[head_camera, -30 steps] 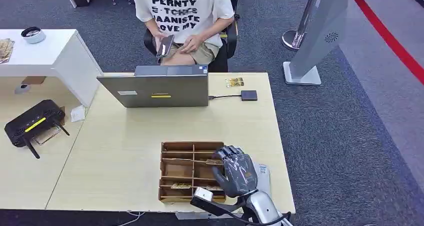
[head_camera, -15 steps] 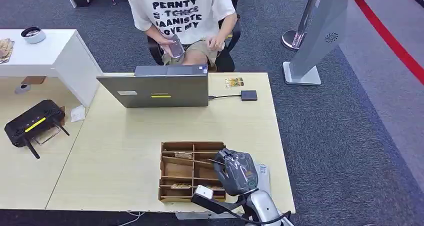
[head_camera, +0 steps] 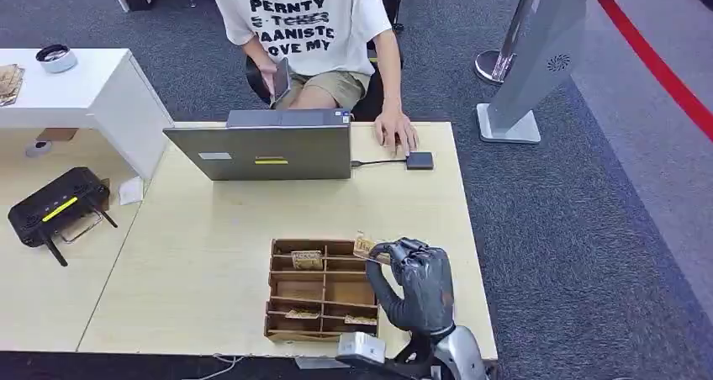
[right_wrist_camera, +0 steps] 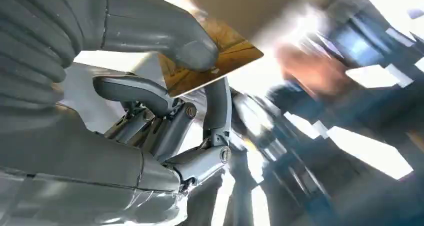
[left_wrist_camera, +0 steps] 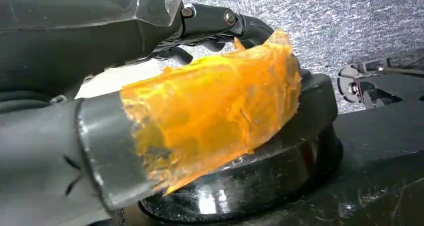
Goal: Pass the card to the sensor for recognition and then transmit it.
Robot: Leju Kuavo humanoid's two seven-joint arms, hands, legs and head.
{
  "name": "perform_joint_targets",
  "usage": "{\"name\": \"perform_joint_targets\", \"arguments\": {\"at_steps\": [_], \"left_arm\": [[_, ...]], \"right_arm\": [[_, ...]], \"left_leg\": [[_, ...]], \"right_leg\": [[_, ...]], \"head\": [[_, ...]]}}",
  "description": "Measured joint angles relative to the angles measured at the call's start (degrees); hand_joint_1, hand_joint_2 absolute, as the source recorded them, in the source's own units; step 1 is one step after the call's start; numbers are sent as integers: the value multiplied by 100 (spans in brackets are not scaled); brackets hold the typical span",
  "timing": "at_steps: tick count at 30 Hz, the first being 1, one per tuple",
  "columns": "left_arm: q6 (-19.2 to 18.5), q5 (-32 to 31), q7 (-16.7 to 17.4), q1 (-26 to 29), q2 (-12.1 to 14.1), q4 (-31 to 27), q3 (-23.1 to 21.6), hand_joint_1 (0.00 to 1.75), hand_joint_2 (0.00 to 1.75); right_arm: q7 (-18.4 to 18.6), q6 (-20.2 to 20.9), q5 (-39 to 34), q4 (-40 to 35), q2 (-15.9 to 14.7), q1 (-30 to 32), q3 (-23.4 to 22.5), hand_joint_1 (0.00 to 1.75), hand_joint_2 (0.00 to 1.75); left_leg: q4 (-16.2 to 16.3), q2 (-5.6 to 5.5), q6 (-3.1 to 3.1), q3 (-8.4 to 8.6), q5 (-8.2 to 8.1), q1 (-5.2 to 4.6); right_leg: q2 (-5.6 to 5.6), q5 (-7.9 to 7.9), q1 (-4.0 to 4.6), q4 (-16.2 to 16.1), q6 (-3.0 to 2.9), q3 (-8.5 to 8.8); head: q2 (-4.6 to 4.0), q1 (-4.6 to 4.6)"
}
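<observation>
Lifted from the tray [head_camera: 286,300], the card [head_camera: 365,246] is now pinched by the right robot hand [head_camera: 418,283].

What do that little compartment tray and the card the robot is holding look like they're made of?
The compartment tray looks like thin unfinished wood or stiff brown board: matte brown, with slim slotted dividers. The card, pinched by the right robot hand, looks like glossy printed plastic or coated paper: thin, flat, golden-brown, with a crisp corner. The blur leaves it open which.

Open laptop [head_camera: 269,150] on the desk [head_camera: 210,237], black router [head_camera: 52,212] at left, seated person [head_camera: 307,27] behind.
</observation>
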Motion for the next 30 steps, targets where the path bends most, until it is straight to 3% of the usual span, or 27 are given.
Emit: {"name": "perform_joint_targets", "arguments": {"at_steps": [2, 6, 16, 30], "left_arm": [[-15, -46, -20, -1, 0, 0, -2, 0, 0], [-26, -79, -26, -1, 0, 0, -9, 0, 0], [-26, -83, -35, -5, 0, 0, -9, 0, 0], [-26, -98, -52, -7, 0, 0, -9, 0, 0]], "right_arm": [[-696, 0, -432, -605, 282, 217, -295, 175, 175], [-938, 2, -600, -1451, 566, 490, -620, 175, 175], [-1058, 7, -639, -1898, 848, 699, -889, 175, 175], [-982, 7, -407, -1846, 904, 686, -974, 175, 175]], "left_leg": [[0, 2, -5, 1, -4, 1], [0, 2, -5, 2, -4, 0], [0, 3, -5, 6, -4, -1], [0, 3, -5, 4, -4, -1]], "right_leg": [[3, 0, 0, 0, 0, -1], [4, -1, -1, 0, 0, 1], [6, 0, -1, 0, 0, 4], [6, 0, -1, 0, 0, 4]], "head": [[0, -2], [0, -2], [0, 0], [0, 0]]}}
